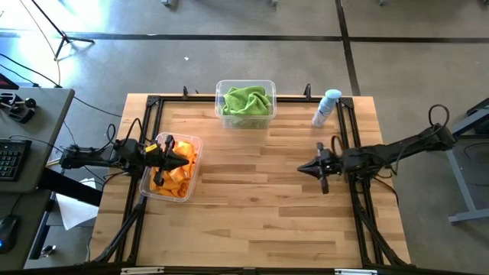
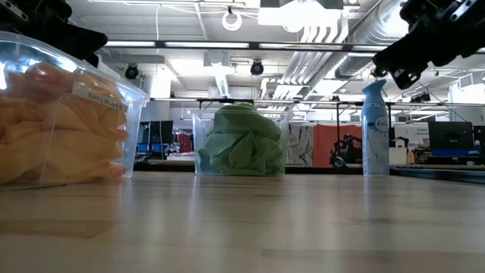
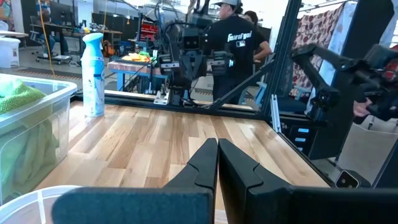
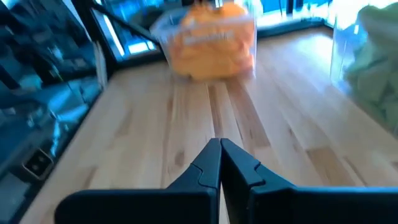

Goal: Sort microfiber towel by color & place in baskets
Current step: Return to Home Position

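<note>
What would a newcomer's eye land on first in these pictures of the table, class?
Two clear bins of bright cloth stand out: the bin of orange towels at the table's left edge, under the shut left gripper, and the bin of green towels at the far edge. The spray bottle stands at the far right corner; the shut right gripper hovers empty.

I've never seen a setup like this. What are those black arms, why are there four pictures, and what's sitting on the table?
These are two robot arms at a wooden table, each ending in a two-finger pincer. One picture looks straight down, one looks level across the tabletop, and two come from cameras on the arms' wrists. The left gripper hangs over a clear bin full of orange cloths; the right gripper is over bare wood. Both are shut and hold nothing. A second clear bin at the far edge holds green cloths, with a spray bottle standing nearby. No cloth lies loose on the table.
</note>
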Controlling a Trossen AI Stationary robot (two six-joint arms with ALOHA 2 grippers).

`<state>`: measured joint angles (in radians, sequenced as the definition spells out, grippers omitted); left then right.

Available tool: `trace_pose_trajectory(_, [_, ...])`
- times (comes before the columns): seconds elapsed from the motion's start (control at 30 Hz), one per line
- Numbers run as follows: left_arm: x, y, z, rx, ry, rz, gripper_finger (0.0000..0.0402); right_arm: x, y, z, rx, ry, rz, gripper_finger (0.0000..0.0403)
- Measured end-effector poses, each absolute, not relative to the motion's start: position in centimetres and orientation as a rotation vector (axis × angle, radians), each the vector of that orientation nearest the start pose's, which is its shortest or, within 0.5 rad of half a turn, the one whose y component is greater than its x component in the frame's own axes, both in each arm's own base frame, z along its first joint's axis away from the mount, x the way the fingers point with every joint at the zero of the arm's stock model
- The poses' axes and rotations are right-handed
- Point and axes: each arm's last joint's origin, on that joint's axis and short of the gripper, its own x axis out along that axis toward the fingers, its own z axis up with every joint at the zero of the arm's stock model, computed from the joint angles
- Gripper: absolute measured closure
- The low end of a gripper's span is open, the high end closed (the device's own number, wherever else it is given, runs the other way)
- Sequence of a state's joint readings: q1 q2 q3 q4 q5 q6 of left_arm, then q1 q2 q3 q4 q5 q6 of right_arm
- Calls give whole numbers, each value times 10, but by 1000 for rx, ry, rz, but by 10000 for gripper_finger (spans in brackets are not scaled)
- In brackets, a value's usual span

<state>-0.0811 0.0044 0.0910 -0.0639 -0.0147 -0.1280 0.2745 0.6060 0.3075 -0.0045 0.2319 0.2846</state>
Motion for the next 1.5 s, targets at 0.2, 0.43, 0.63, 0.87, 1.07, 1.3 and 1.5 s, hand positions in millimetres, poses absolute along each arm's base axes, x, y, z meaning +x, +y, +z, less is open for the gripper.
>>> trace_pose_trajectory(0.2, [91, -7, 188, -129, -18, -68, 401, 120, 27, 192, 222, 158, 30, 403])
trace_pose_trajectory(0.43, [91, -7, 188, -129, -19, -68, 401, 104, 22, 183, 248, 30, 75, 403])
trace_pose_trajectory(0.63, [91, -7, 188, -129, -18, -68, 401, 95, 13, 188, 194, -65, 32, 403])
trace_pose_trajectory(0.87, [91, -7, 188, -129, -19, -68, 401, 93, 7, 186, 188, -55, 46, 403])
trace_pose_trajectory(1.07, [91, -7, 188, -129, -19, -68, 401, 93, 5, 186, 175, -50, 45, 403])
trace_pose_trajectory(1.3, [91, -7, 188, -129, -19, -67, 401, 93, 5, 181, 172, -2, 41, 403])
trace_pose_trajectory(1.5, [91, -7, 188, -129, -19, -68, 401, 93, 3, 175, 174, 53, -14, 403])
